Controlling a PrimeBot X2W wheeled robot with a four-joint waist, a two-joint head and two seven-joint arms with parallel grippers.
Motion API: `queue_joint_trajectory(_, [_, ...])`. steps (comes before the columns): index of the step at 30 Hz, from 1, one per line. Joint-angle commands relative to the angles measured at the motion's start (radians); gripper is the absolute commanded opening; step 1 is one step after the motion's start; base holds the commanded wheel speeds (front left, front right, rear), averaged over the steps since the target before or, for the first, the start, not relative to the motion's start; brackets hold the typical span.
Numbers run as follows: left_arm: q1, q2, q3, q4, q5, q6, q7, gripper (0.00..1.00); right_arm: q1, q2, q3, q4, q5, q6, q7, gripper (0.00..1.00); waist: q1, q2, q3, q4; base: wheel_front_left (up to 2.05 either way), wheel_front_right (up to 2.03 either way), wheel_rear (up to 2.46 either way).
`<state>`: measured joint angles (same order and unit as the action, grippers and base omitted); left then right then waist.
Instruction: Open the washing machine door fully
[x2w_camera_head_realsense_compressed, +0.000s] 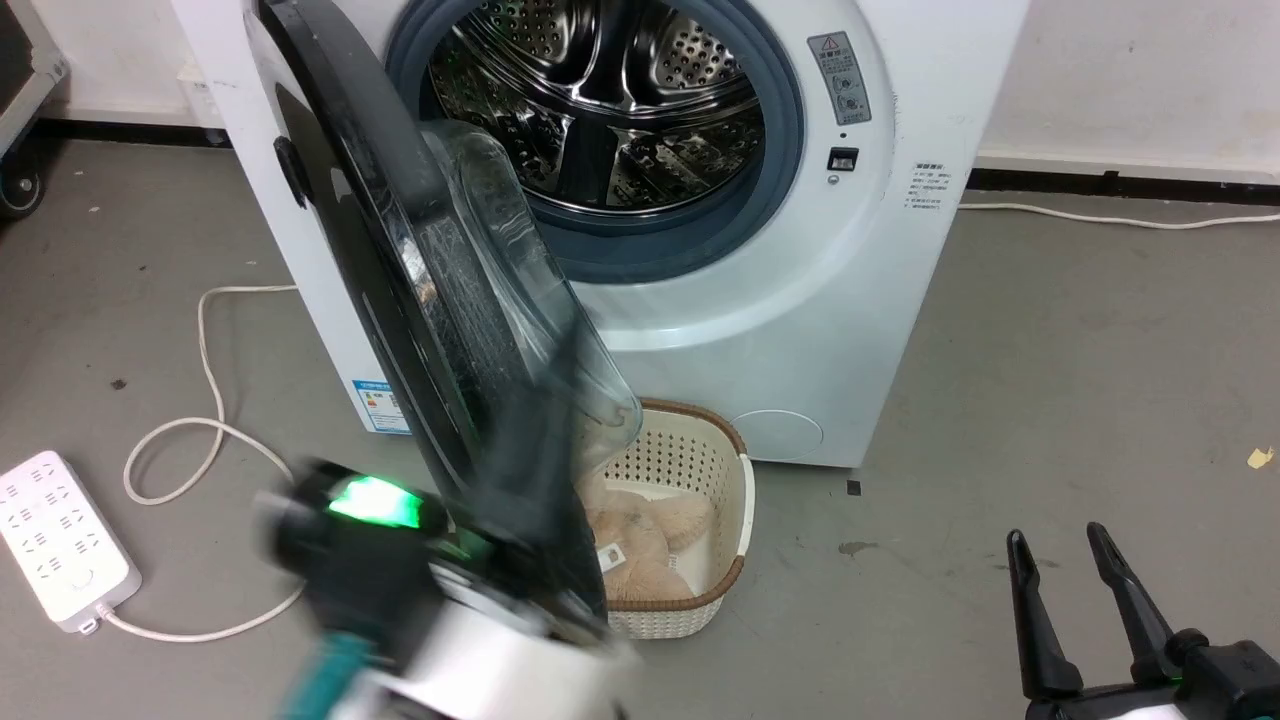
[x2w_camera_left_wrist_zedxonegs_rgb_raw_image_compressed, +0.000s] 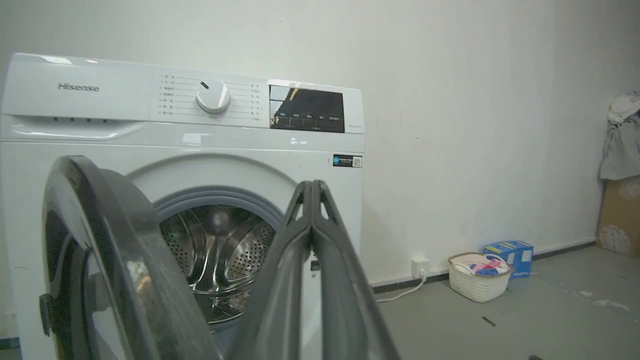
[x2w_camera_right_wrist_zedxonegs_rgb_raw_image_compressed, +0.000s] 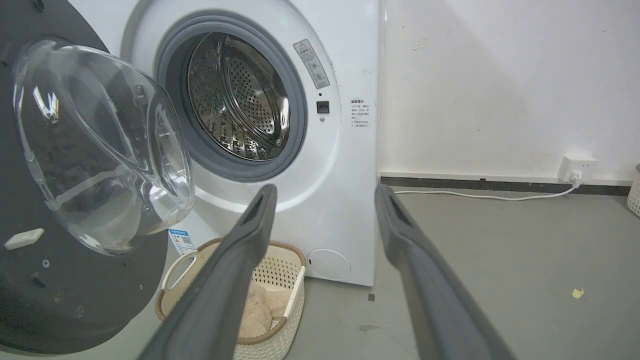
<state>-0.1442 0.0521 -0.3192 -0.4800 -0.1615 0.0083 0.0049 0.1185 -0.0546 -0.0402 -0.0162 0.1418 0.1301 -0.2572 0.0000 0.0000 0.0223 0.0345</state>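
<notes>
The white front-loading washing machine (x2w_camera_head_realsense_compressed: 800, 330) takes up the upper half of the head view, with its perforated steel drum (x2w_camera_head_realsense_compressed: 610, 110) and blue-grey gasket (x2w_camera_head_realsense_compressed: 785, 140) exposed. The washing machine door (x2w_camera_head_realsense_compressed: 340, 220) runs from the upper left down to the bottom centre of that view. It hangs on its left side, nearly edge-on and about square to the front, and its clear glass bowl (x2w_camera_right_wrist_zedxonegs_rgb_raw_image_compressed: 100, 145) bulges towards the drum. By my reading the door is unlatched and roughly half swung, so the step in hand is the swing itself. A cream perforated basket (x2w_camera_head_realsense_compressed: 738, 510) with something beige and fluffy inside sits on the floor below the opening, right of the door's lower edge. The left gripper (x2w_camera_left_wrist_zedxonegs_rgb_raw_image_compressed: 311, 192) has its two fingers pressed together and holds nothing. In the head view it is a blur at lower left over the door's inner side, and I cannot tell whether it touches. The next move probably calls for pushing the inner face outward, further left, while following the hinge arc. The right gripper (x2w_camera_head_realsense_compressed: 1057, 540) sits at lower right, well apart from the machine, with its fingers spread and empty. A white power strip (x2w_camera_head_realsense_compressed: 60, 540) lies at far left. The panel reads "Hisense" (x2w_camera_left_wrist_zedxonegs_rgb_raw_image_compressed: 78, 87). The grey warning sticker (x2w_camera_head_realsense_compressed: 845, 78), the blue label (x2w_camera_head_realsense_compressed: 385, 405) and the small printed label (x2w_camera_head_realsense_compressed: 927, 187) are too small to read.
</notes>
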Motion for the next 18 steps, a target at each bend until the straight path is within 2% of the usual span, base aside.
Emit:
queue_joint_trajectory(1, [0.029, 0.001, -0.039, 0.012, -0.002, -0.005, 0.018, 0.0, -0.005, 0.004, 0.001, 0.002, 0.004, 0.001, -0.004, 1.0, 0.0, 0.0, 0.001, 0.0, 0.0, 0.0, 0.0])
queue_joint_trajectory(5, [0.081, 0.0, -0.146, 0.083, -0.007, -0.005, 0.051, 0.0, -0.009, 0.004, -0.001, 0.003, 0.006, 0.001, -0.005, 1.0, 0.0, 0.0, 0.01, 0.001, 0.0, 0.0, 0.0])
queue_joint_trajectory(9, [0.111, -0.001, -0.199, 0.19, -0.018, 0.01, 0.06, 0.0, -0.017, 0.004, -0.002, 0.005, 0.011, 0.001, -0.005, 1.0, 0.0, 0.0, 0.021, 0.001, 0.0, 0.0, 0.0])
queue_joint_trajectory(12, [0.115, 0.0, -0.207, 0.286, -0.008, 0.027, 0.063, 0.0, -0.02, 0.004, 0.001, 0.008, 0.013, 0.001, -0.005, 1.0, 0.0, 0.0, 0.028, 0.0, 0.0, 0.0, 0.0])
queue_joint_trajectory(18, [0.107, 0.006, -0.145, 0.438, -0.02, 0.077, 0.017, 0.0, -0.026, 0.004, 0.006, 0.012, 0.017, 0.001, -0.005, 1.0, 0.0, 0.0, 0.035, -0.001, 0.0, 0.0, 0.0])
